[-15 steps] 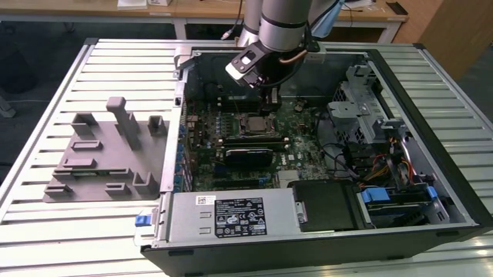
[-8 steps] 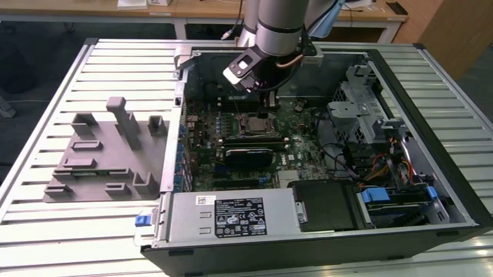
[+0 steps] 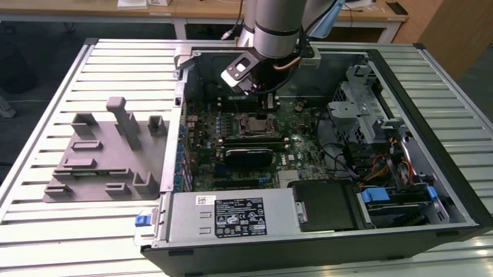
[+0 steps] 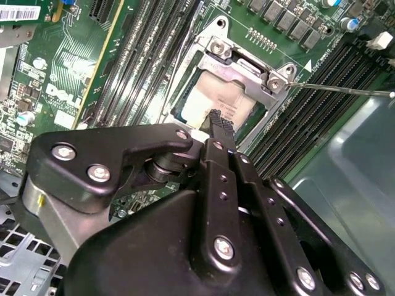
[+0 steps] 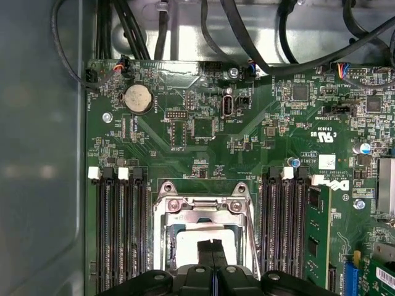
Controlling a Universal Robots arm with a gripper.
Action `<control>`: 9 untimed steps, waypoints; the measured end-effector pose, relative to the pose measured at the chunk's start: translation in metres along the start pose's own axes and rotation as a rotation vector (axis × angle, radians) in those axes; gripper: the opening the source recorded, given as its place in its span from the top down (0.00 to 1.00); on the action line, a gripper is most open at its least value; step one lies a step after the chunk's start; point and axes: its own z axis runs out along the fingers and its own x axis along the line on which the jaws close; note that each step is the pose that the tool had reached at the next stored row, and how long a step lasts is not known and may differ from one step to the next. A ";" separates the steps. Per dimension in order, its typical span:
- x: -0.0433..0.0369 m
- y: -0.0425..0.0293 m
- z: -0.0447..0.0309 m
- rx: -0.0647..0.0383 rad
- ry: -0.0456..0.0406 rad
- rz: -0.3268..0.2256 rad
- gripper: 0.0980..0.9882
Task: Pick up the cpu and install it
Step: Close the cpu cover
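Slatted metal tabletop [image 3: 46,231] carries the open PC case [image 3: 308,254], green motherboard [image 3: 297,153] lying flat inside it. Grey moulded fixture [image 3: 100,156] sits outside the case, well apart from the CPU socket [image 5: 203,206]. Arm [image 3: 273,23] reaches down into the case, directly above the socket. Claw [image 4: 216,117] is fully closed, fingers pressed together, nothing gripped between them. Its tip hangs over the middle of the socket. Black memory slots [image 5: 117,228] run along both sides of the socket. Thin metal lever [image 4: 339,89] sticks out from one socket corner. The cpu [image 4: 203,102] lies flat inside the socket, framed by the metal load plate. The tip looks close to the cpu lid, possibly touching it; can't tell.
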 end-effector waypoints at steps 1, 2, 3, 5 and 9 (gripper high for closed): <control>0.0000 0.0000 0.0000 0.000 0.0001 0.000 0.99; 0.0000 0.0000 0.0000 0.000 0.0001 -0.001 0.99; 0.0000 0.0000 0.0000 0.000 -0.0001 -0.006 0.99; -0.0001 0.0000 0.0000 -0.001 -0.0008 -0.030 0.99; 0.0000 0.0000 0.0001 -0.002 -0.0026 -0.097 0.99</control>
